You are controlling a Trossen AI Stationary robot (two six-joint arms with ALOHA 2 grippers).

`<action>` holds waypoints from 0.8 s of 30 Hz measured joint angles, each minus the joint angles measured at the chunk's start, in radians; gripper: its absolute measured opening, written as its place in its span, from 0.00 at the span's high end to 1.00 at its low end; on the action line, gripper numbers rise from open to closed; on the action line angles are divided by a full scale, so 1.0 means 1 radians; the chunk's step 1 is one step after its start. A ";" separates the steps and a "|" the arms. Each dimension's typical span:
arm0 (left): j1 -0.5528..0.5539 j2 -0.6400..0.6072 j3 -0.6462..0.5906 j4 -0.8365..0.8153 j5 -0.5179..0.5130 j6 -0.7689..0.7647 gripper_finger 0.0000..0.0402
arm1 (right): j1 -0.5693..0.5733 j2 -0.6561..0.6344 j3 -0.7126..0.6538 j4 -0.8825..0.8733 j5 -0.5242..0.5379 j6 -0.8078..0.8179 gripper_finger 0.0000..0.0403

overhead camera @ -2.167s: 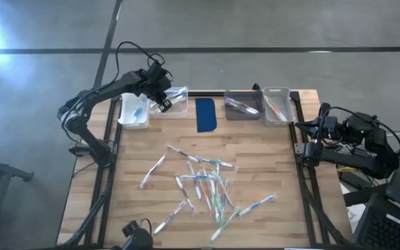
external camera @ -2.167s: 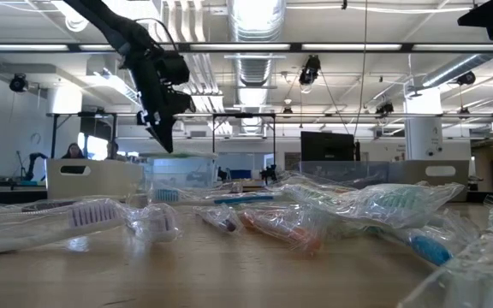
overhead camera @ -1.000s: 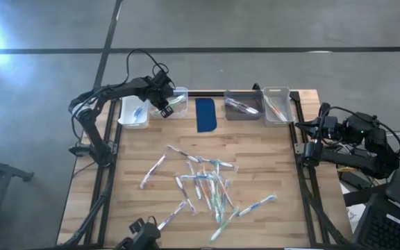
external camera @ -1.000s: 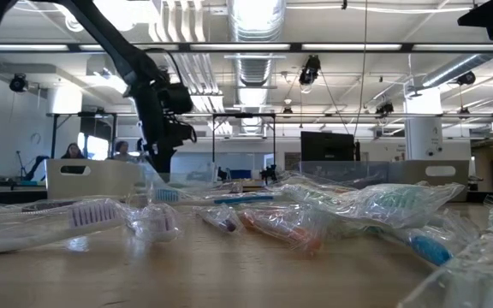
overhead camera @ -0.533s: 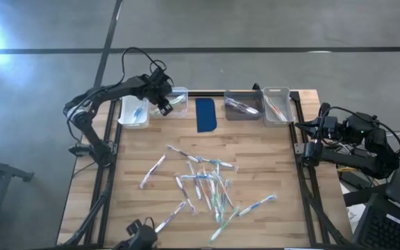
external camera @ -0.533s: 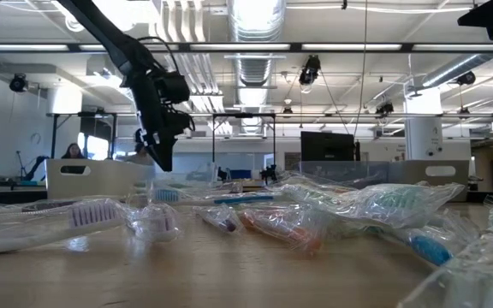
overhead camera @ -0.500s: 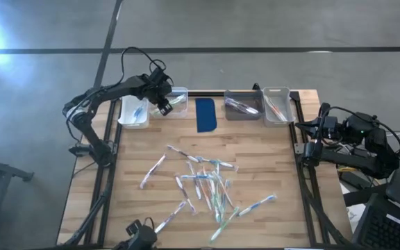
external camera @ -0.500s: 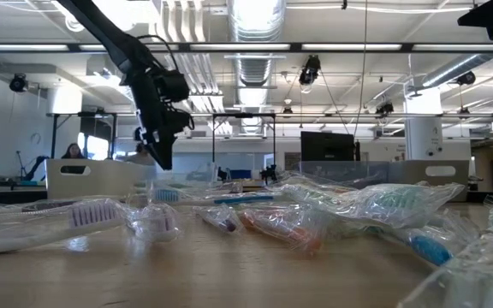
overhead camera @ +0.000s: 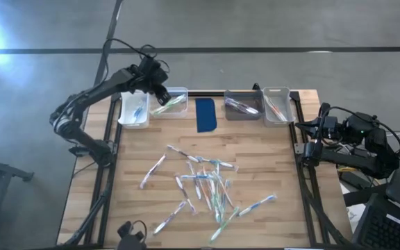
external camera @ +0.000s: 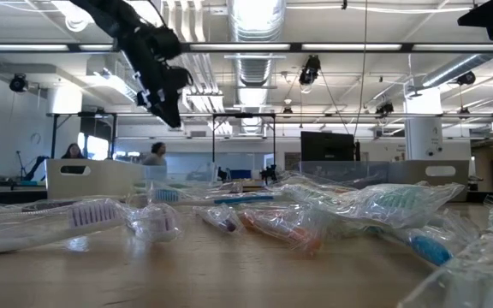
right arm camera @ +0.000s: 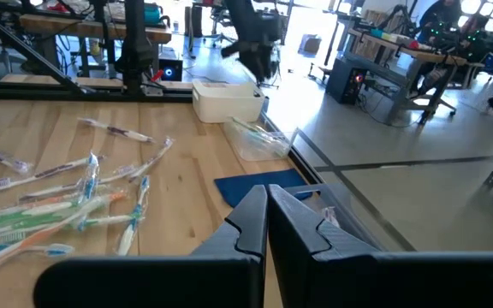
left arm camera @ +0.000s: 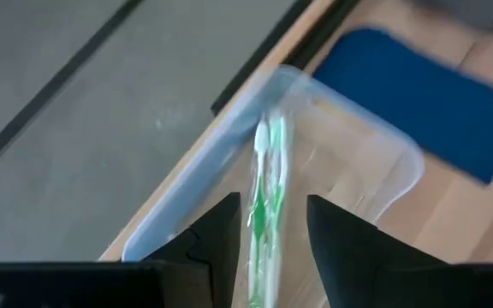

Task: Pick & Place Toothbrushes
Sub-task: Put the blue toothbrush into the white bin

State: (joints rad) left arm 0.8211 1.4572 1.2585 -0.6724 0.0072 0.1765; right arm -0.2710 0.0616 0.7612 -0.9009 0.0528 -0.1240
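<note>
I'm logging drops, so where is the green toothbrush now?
High view: the green toothbrush lies in the clear bin at the table's far edge, between the white bin and blue pad.

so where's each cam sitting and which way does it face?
High: above the table, looking straight down; both arms show.
Low: at table-top height, looking level across the toothbrushes into the room; left gripper hangs above.
Left wrist: looks past its own open fingers down into a clear bin holding a green toothbrush.
Right wrist: at the table's side, looks across it past its shut gripper.
Shared: high and left wrist both show the blue pad.
</note>
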 joint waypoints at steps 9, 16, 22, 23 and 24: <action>-0.007 -0.126 0.052 0.004 0.060 -0.132 0.65 | 0.000 0.000 0.000 0.000 0.000 0.000 0.98; -0.042 -0.233 0.068 0.009 0.159 -0.174 0.65 | 0.000 0.000 0.000 0.000 0.000 0.000 0.98; -0.150 -0.303 0.072 0.035 0.179 -0.174 0.65 | 0.000 0.000 0.000 0.000 0.000 0.000 0.98; -0.176 -0.312 0.072 0.044 0.179 -0.174 0.65 | 0.000 0.000 0.000 0.000 0.000 0.000 0.98; -0.202 -0.320 0.072 0.051 0.180 -0.172 0.65 | 0.000 0.000 0.000 0.000 0.000 0.000 0.98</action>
State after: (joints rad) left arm 0.6187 1.1371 1.3308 -0.6217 0.1871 0.0043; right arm -0.2710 0.0620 0.7612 -0.9010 0.0525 -0.1242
